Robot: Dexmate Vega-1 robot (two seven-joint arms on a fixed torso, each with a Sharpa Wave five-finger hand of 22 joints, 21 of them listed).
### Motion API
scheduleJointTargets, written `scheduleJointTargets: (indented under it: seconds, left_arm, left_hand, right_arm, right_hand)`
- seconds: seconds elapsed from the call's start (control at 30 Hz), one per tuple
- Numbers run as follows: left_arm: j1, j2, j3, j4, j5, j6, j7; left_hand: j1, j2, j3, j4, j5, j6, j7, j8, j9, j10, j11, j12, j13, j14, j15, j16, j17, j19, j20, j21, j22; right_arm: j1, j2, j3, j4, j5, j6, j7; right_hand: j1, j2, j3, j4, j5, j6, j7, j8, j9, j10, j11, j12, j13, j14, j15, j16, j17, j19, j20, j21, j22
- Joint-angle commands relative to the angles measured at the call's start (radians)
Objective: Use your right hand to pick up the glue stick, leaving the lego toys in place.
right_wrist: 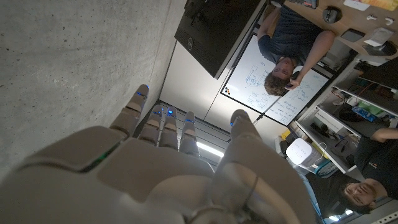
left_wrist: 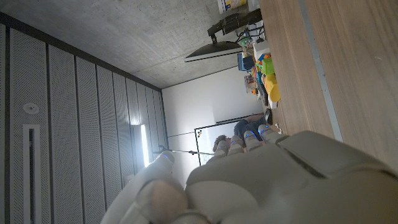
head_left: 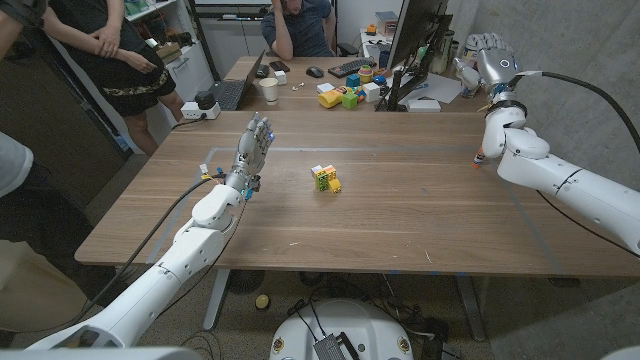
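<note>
Hovering left hand (head_left: 253, 150): is standing upright over the wooden table (head_left: 400, 230), its fingers (head_left: 260, 128) reaching up, loosely apart and gripping nothing.
Lego toys (head_left: 325, 178): are sitting in a small cluster on the table, near the left fingers on their right side.
Glue stick (head_left: 478, 158): is standing near the table's right edge, well below the right fingers and beside that forearm.
Right hand (head_left: 495, 55): is hanging raised, fingers (right_wrist: 186, 127) stretching out, released, holding nothing.
</note>
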Motion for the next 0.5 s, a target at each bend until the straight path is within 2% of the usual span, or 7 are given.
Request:
scheduleJointTargets:
  seconds: [0.03,0.2,0.4,0.5]
  left_arm:
    - [0.002,0.005,0.001,-0.010,0.001,0.002,0.000]
    - [-0.005,0.005,0.003,-0.005,0.000,0.006,-0.003]
    - [-0.018,0.006,0.005,0.004,0.001,0.014,-0.008]
    - [-0.026,0.005,0.008,0.009,0.001,0.017,-0.013]
  left_hand:
    - [0.000,0.073,-0.005,0.000,0.007,-0.035,0.002,0.004,0.002,-0.117,0.004,0.006,0.002,-0.147,0.000,0.004,0.005,-0.025,0.005,0.005,0.004]
    - [-0.001,0.072,-0.006,0.000,0.007,-0.035,0.002,0.003,0.002,-0.116,0.003,0.006,0.002,-0.147,0.000,0.004,0.005,-0.025,0.005,0.005,0.004]
    - [-0.001,0.070,-0.008,0.000,0.007,-0.035,0.001,0.003,0.002,-0.117,0.003,0.006,0.002,-0.147,-0.001,0.004,0.005,-0.026,0.003,0.004,0.004]
    - [-0.001,0.070,-0.008,0.000,0.007,-0.034,0.002,0.003,0.002,-0.118,0.003,0.005,0.002,-0.147,-0.002,0.004,0.005,-0.026,0.002,0.004,0.004]
  right_arm:
    - [0.086,-0.014,-0.112,0.001,-0.110,-0.227,0.118]
    - [0.121,-0.019,-0.174,0.000,-0.160,-0.333,0.218]
    - [0.171,-0.018,-0.264,-0.003,-0.211,-0.456,0.383]
    - [0.188,-0.020,-0.290,-0.008,-0.206,-0.483,0.447]
  right_hand:
    - [0.019,0.001,0.004,-0.010,-0.002,-0.009,0.012,-0.006,0.001,-0.008,-0.006,-0.004,0.003,-0.005,-0.004,-0.002,0.000,0.006,0.011,0.001,0.002]
    - [0.049,-0.001,0.012,-0.026,0.000,-0.036,0.021,-0.014,0.002,-0.026,-0.012,-0.007,0.003,-0.018,-0.002,-0.005,0.000,0.012,0.011,0.001,0.001]
    - [0.068,-0.015,0.011,-0.033,0.002,-0.055,0.022,-0.017,0.002,-0.052,-0.006,-0.011,0.003,-0.041,0.006,-0.010,0.000,0.007,0.017,-0.003,0.001]
    - [0.070,-0.019,0.009,-0.033,0.002,-0.057,0.023,-0.017,0.002,-0.057,-0.007,-0.012,0.003,-0.045,0.009,-0.010,0.000,0.007,0.018,-0.003,0.001]
